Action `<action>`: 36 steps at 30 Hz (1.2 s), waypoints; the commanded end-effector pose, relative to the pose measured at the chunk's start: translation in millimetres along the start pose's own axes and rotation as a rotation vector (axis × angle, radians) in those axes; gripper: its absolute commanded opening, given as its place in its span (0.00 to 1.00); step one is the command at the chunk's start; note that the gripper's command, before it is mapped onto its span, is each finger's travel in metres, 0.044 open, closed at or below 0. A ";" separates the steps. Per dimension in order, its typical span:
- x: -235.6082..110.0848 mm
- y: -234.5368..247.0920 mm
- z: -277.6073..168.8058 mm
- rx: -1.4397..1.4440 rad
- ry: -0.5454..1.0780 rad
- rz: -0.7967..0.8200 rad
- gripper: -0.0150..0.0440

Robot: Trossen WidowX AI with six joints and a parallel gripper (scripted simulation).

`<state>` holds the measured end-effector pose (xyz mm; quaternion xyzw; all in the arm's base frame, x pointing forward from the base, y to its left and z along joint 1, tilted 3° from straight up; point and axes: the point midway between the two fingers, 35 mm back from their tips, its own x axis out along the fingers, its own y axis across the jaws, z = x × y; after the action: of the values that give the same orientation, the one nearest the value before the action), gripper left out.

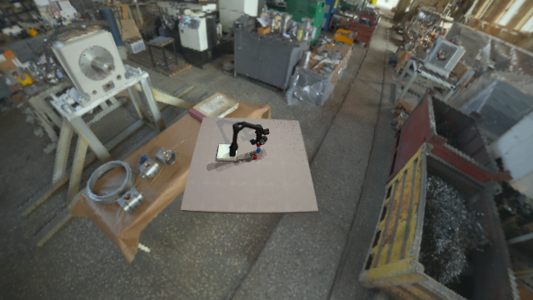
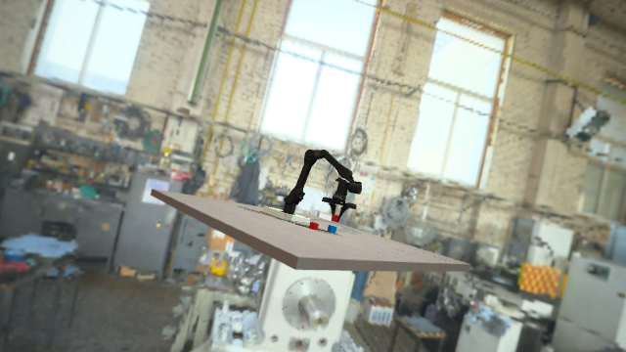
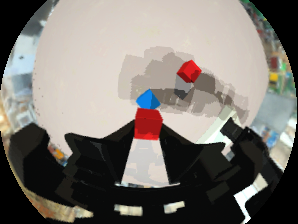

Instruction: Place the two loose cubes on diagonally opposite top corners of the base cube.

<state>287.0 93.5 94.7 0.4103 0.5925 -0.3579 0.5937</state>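
My gripper (image 1: pixel 258 144) (image 2: pixel 335 215) (image 3: pixel 147 123) is shut on a red cube (image 1: pixel 259 144) (image 2: pixel 335 218) (image 3: pixel 148 124) and holds it a little above the table. A blue cube (image 1: pixel 258 149) (image 2: pixel 332 228) (image 3: pixel 147 100) sits on the table just below and ahead of the held cube, not touching it. A second red cube (image 1: pixel 255 157) (image 2: pixel 314 225) (image 3: pixel 189 70) lies loose on the table a short way from the blue one. Nothing rests on the blue cube's top.
The cubes lie on a flat brown table top (image 1: pixel 250 192) (image 2: pixel 274 240). The arm stands on a white base plate (image 1: pixel 222 153) (image 2: pixel 279 212) close to the cubes. Workshop clutter lies all around, off the table.
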 end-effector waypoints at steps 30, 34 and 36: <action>25.3 -1.4 -0.7 0.005 0.002 -0.005 0.43; 25.3 -1.4 -0.7 0.005 0.002 -0.005 0.43; 25.3 -1.4 -0.7 0.005 0.002 -0.005 0.48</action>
<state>286.3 94.8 69.7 0.4099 0.5933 -0.3609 0.5913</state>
